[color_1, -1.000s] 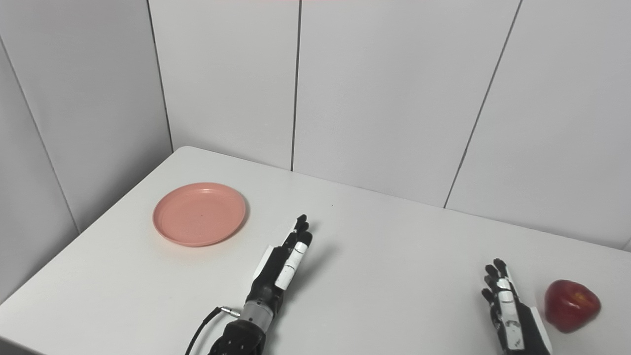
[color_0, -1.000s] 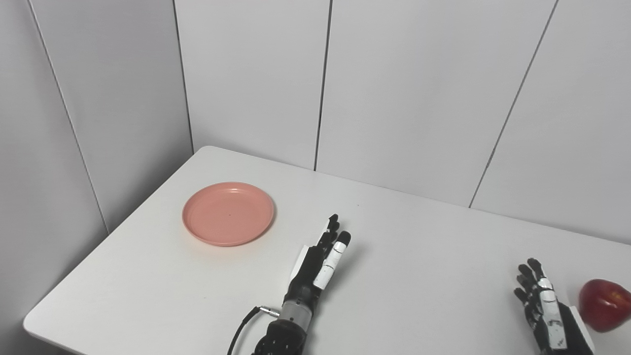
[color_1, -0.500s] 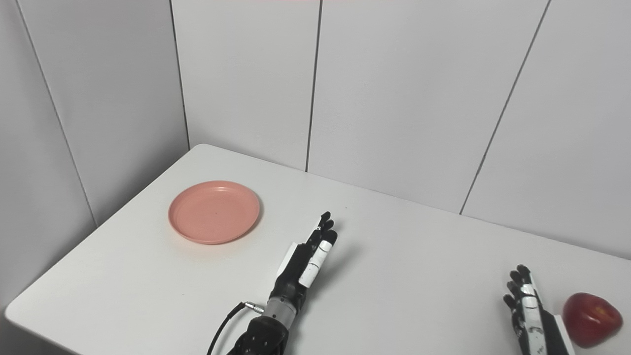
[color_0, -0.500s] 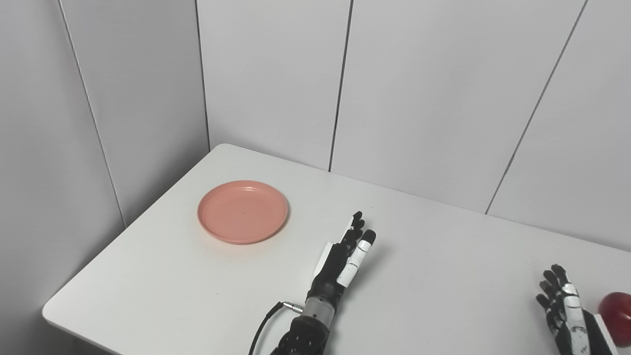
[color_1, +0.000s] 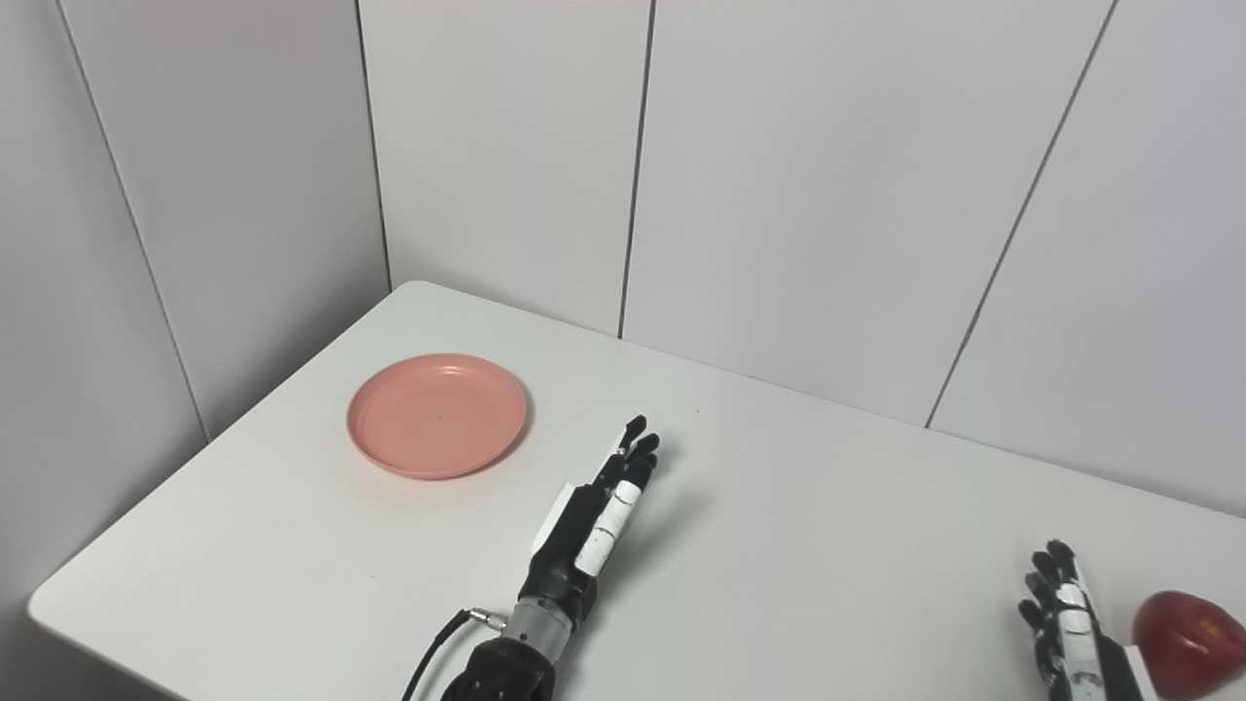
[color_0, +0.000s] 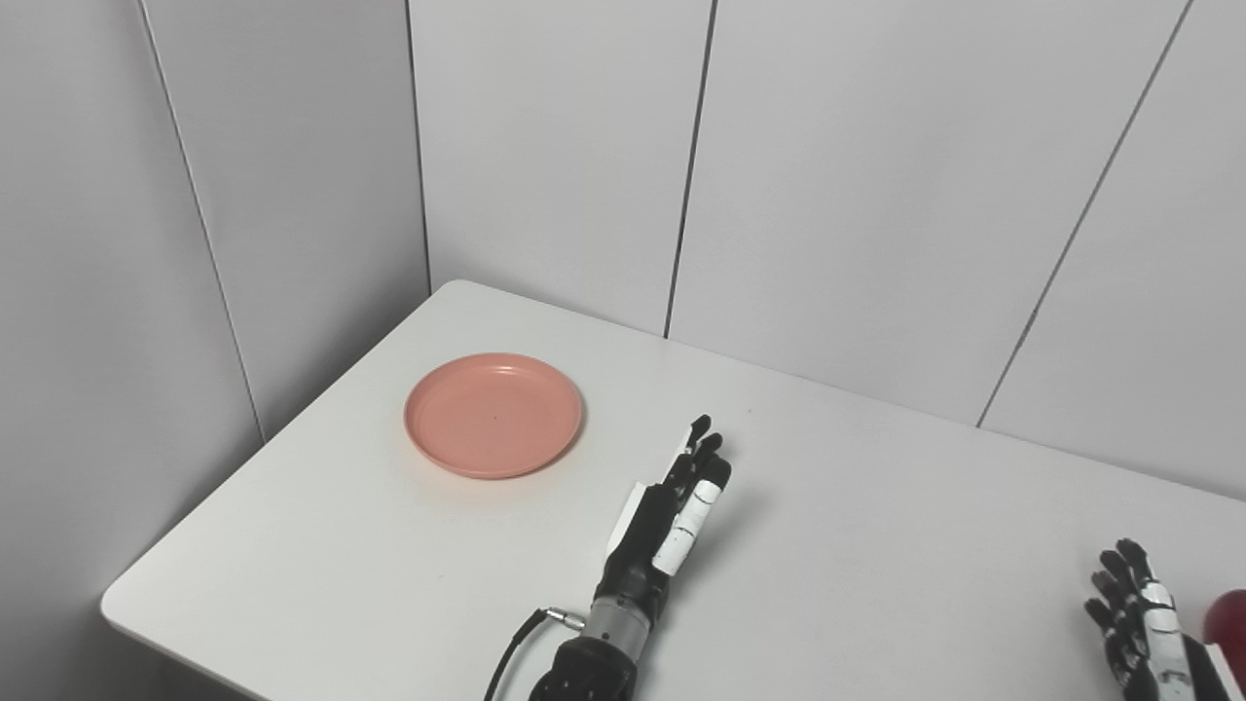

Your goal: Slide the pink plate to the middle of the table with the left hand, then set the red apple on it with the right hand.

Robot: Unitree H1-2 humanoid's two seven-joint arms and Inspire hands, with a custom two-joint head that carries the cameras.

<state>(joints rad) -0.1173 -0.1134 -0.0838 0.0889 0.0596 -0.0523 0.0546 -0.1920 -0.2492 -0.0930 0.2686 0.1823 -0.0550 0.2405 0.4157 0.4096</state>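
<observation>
Fingers (color_0: pixel 703 458) of both hands outstretched, holding nothing, white table (color_0: pixel 876 545), grey panelled walls (color_0: pixel 857 195)

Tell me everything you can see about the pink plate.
The pink plate is round and shallow, with a low raised rim and a matte, plastic-looking surface. It is empty and lies flat on the white table, toward the far left corner. Nothing touches it; the left hand is apart from it, to its right.
</observation>
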